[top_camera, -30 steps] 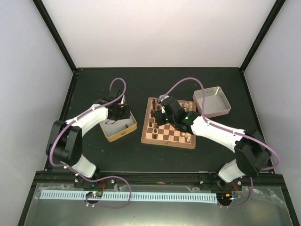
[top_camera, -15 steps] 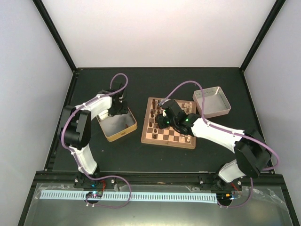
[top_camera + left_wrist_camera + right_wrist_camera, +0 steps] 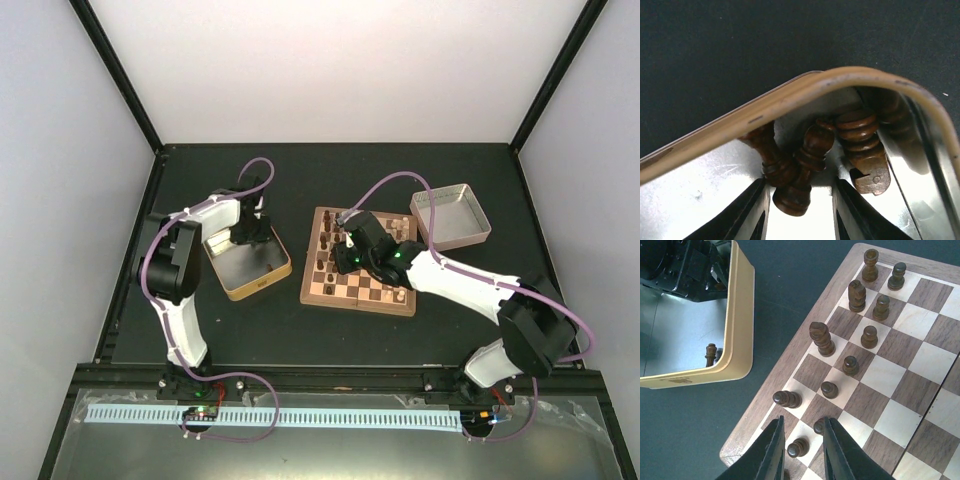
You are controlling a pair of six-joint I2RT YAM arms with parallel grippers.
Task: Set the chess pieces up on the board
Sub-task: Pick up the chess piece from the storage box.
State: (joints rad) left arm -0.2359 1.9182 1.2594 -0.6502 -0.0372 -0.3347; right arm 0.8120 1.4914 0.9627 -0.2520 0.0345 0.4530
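The board [image 3: 355, 300] lies mid-table, with several dark chess pieces [image 3: 821, 339] standing along its left columns. My right gripper [image 3: 802, 440] hovers open over the board's left side. One small dark piece [image 3: 798, 447] stands between its fingers and another [image 3: 818, 426] is against the right finger. My left gripper [image 3: 799, 210] is open inside the gold tin [image 3: 790, 97], at its far corner. A dark piece [image 3: 805, 160] lies just ahead between its fingers. Another lies against it, and a ribbed piece [image 3: 862, 150] lies to the right.
The gold tin [image 3: 262, 283] sits left of the board and the open silver tin [image 3: 452, 215] at its far right. Pale pieces [image 3: 400, 295] stand on the board's right side. My left arm [image 3: 175, 260] is folded up at the table's left side.
My left arm has shifted to the right at the elbow while its gripper moved to the gold tin's far corner. My right gripper shifted slightly over the board's left side.
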